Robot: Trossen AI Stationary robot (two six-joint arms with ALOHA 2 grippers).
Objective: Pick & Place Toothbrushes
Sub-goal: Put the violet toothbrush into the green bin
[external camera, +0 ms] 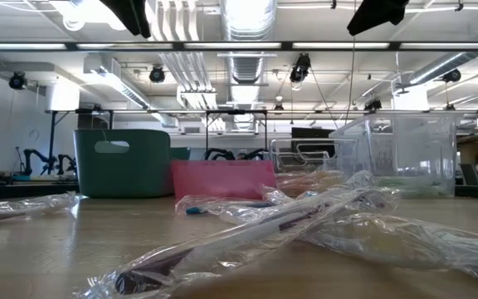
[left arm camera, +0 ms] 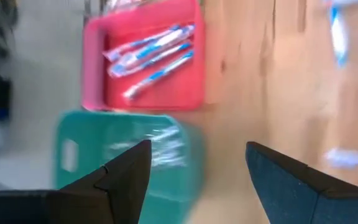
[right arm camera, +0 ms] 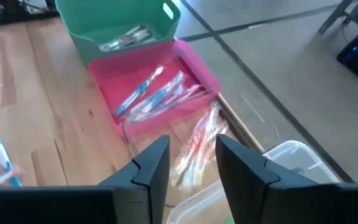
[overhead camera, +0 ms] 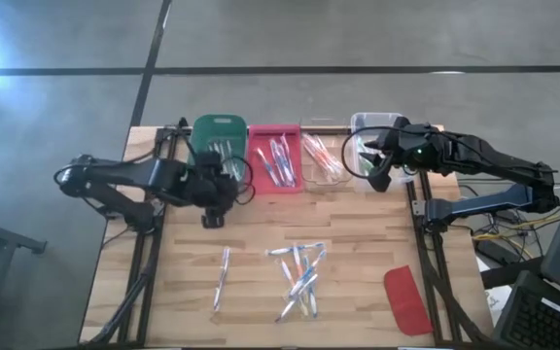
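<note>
Several toothbrushes in clear wrappers lie in a loose pile (overhead camera: 299,277) on the wooden table. A single one (overhead camera: 222,277) lies to the pile's left. More toothbrushes lie in the green bin (overhead camera: 219,146), the red bin (overhead camera: 274,160) and a clear bin (overhead camera: 324,160) along the far edge. My left gripper (left arm camera: 197,149) hangs open above the table just in front of the green bin (left arm camera: 123,155), with nothing between its fingers. My right gripper (right arm camera: 192,142) hangs over the rightmost clear bin (overhead camera: 372,136); its fingers stand a little apart, and nothing shows between them.
A flat red lid (overhead camera: 406,299) lies near the table's front right corner. The four bins stand side by side along the far edge. Bare wood lies between the bins and the loose pile. Cables and equipment lie beyond the table's right edge.
</note>
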